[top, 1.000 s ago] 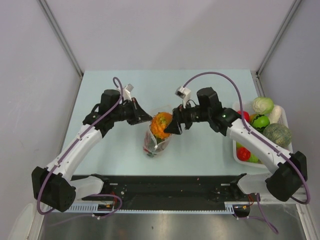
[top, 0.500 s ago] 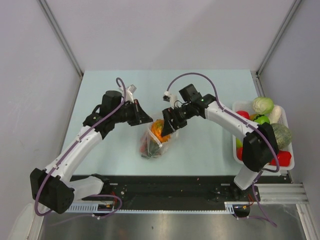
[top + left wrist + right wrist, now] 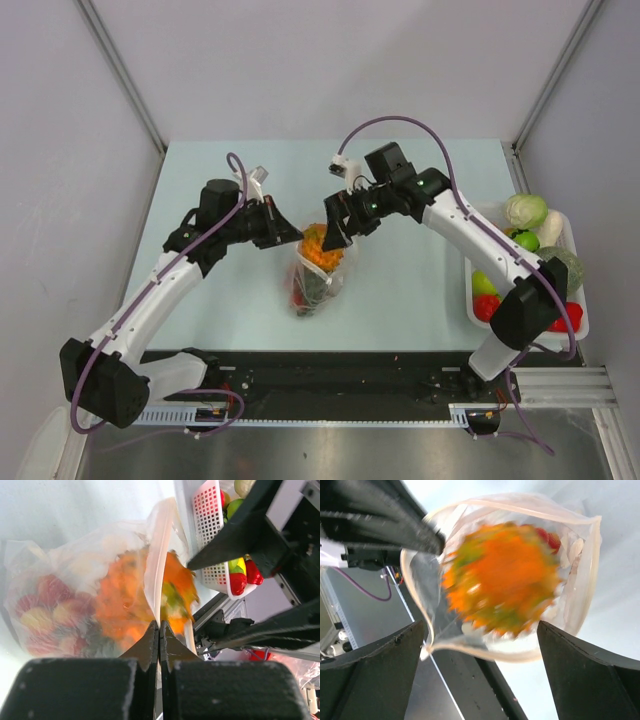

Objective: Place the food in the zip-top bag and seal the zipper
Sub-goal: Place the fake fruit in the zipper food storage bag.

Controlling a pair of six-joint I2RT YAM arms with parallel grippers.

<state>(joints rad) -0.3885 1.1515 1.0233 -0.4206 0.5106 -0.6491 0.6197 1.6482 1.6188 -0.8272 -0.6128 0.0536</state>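
The zip-top bag (image 3: 312, 280) stands at the table's middle with red berries and yellow bits inside. My left gripper (image 3: 292, 236) is shut on the bag's left mouth edge and holds it open; in the left wrist view (image 3: 159, 626) the jaws pinch the pale zipper strip (image 3: 156, 555). The orange ruffled piece (image 3: 320, 243) sits in the bag's mouth, blurred in the right wrist view (image 3: 502, 580). My right gripper (image 3: 336, 228) is open wide and empty just above the mouth, its fingers apart on either side of the bag's rim (image 3: 510, 652).
A white tray (image 3: 472, 320) at the right table edge holds a pale cabbage (image 3: 525, 210), a green apple-like ball (image 3: 523, 241), a netted melon (image 3: 562, 266) and red peppers (image 3: 487, 307). It also shows in the left wrist view (image 3: 210, 530).
The right gripper shifted a little by the orange ruffled piece in the bag's mouth and opened slightly wider. The left gripper stayed shut on the bag's edge.
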